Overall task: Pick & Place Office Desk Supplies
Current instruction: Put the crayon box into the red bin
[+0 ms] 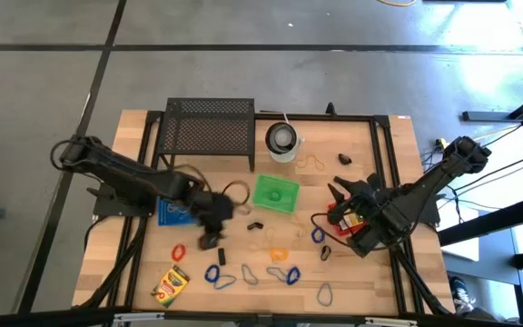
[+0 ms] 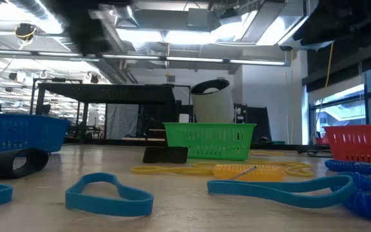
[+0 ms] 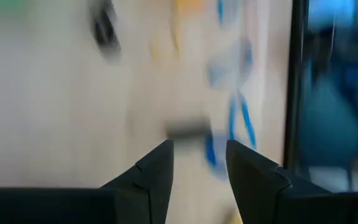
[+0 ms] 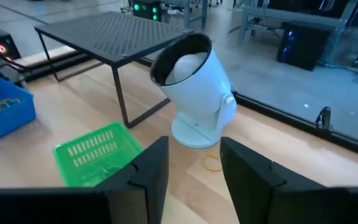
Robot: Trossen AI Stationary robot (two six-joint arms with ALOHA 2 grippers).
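Bench: light wood, carrying everything you see listed below.

Left gripper: hangs over the middle-left of the bench, just in front of the blue basket. In its wrist view the fingers stand apart with a clear gap and nothing between them (that picture is smeared, so the items beneath cannot be told).

Right gripper: sits over the right side of the bench, beside the red basket. Its fingers are likewise spread, gripping nothing, and they face the white cup.

Supplies, loose on the bench:
- Crayon box, yellow-green, near the front left corner.
- Red loop, just behind the crayon box.
- Blue loops, strung along the front, between the crayon box and the right arm.
- Orange loop, near the middle, behind the blue ones.
- Small black clip, just in front of the green basket.
- Another black clip, towards the back right.
- Yellow band, beside the white cup.

Other fittings:
- Black mesh rack, at the back left, standing on its legs.
- White cup, just beside the rack, tilted on its base with the mouth facing up and sideways.
- Green basket, at the centre, between your two arms.
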